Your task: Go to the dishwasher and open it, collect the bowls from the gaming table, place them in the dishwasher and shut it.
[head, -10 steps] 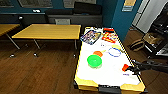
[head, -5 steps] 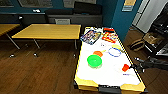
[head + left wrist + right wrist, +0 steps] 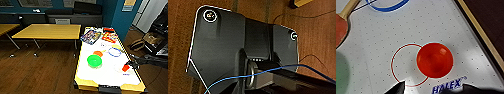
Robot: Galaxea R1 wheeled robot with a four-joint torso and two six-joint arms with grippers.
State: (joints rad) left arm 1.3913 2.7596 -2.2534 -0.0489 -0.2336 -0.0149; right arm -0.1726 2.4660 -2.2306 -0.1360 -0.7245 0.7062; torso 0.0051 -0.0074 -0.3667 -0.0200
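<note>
Right gripper (image 3: 130,64) jaws spread open, dark fingertips (image 3: 397,88) on either side of a gap, just short of the red bowl (image 3: 435,60). Red bowl sits upright near the right edge of the gaming table (image 3: 110,80), overlapping a red circle marking (image 3: 401,65). Green bowl (image 3: 94,61) stands mid-table; blue ring (image 3: 114,52) beyond. Left gripper: jaw state cannot be told.

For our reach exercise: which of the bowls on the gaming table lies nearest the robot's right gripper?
The small red-orange bowl by the table's right edge, just ahead of the right gripper. The green bowl sits farther off, mid-table.
</note>
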